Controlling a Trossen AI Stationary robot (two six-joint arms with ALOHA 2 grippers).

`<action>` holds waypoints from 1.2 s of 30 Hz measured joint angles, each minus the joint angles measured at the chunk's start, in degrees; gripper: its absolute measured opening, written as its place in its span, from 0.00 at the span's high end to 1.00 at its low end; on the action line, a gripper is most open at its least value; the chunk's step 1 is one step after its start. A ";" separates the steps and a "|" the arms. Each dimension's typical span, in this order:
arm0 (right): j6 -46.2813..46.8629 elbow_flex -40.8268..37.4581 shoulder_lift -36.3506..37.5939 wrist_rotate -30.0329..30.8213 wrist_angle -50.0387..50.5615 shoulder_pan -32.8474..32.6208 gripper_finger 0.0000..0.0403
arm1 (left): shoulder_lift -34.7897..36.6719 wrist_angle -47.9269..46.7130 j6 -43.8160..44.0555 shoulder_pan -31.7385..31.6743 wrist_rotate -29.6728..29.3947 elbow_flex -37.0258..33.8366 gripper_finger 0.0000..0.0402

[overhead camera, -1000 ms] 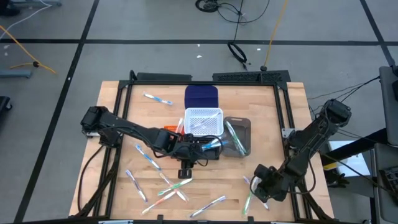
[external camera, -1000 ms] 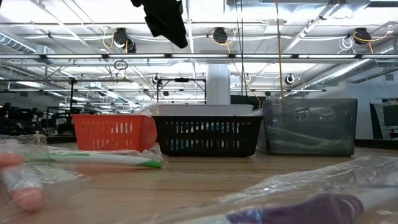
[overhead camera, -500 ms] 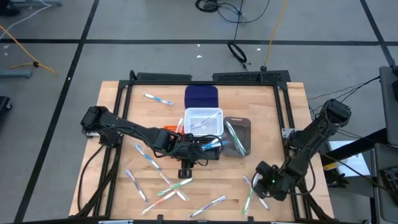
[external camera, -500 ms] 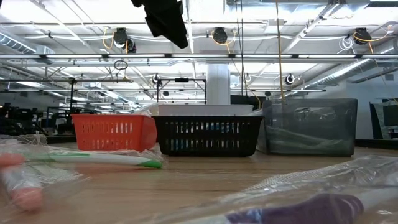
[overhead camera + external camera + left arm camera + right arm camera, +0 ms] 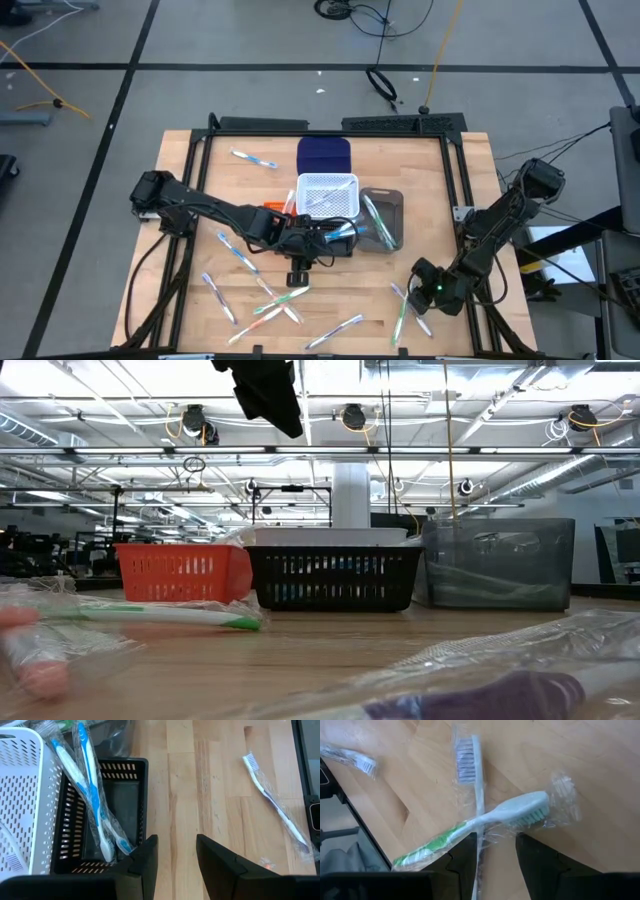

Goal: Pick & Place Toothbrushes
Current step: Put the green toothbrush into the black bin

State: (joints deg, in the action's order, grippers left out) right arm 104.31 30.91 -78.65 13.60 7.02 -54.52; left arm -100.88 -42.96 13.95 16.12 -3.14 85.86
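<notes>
1. A wooden table [image 5: 190,190] stands on a grey floor, with small bins at its middle
2. The right gripper [image 5: 495,857] hangs low over the table's front right part, fingers apart, empty; under it a green toothbrush [image 5: 480,822] lies across a purple toothbrush [image 5: 472,775], both wrapped
3. The left gripper [image 5: 175,857] is at the black bin [image 5: 107,815], fingers apart, empty; two blue toothbrushes [image 5: 92,790] lean inside that bin
4. More toothbrushes [image 5: 270,300] lie scattered across the table's front
</notes>
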 joint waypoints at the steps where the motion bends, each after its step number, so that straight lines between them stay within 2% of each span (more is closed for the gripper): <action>1: -0.02 -0.26 0.02 0.47 -0.04 0.00 0.68 | 0.00 0.04 0.01 0.00 -0.01 0.00 0.67; 5: -1.34 -0.54 0.02 1.44 0.09 -0.02 0.69 | -0.02 0.45 -0.01 0.00 -0.01 0.00 0.67; 7: -1.79 -0.58 0.00 1.52 0.28 -0.02 0.73 | -0.02 0.70 0.01 0.00 0.00 0.02 0.67; 12: -3.22 -0.72 -0.16 2.71 0.66 -0.04 0.93 | -0.02 0.84 -0.01 0.00 -0.01 0.02 0.67; 14: -4.44 -0.76 -0.22 4.18 0.66 0.00 0.98 | -0.02 0.84 -0.01 0.00 -0.02 0.02 0.67; 26: -6.55 -0.80 2.52 5.29 0.56 0.17 1.00 | -0.04 1.30 -0.06 -0.09 -0.02 0.02 0.67; 36: -16.65 -0.78 10.46 14.15 0.09 0.16 1.00 | -0.04 4.68 -0.12 -0.09 -0.02 0.04 0.67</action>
State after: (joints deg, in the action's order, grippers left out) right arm 87.66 30.13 -68.19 27.75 7.11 -54.36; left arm -100.92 -38.28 13.83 16.03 -3.16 85.91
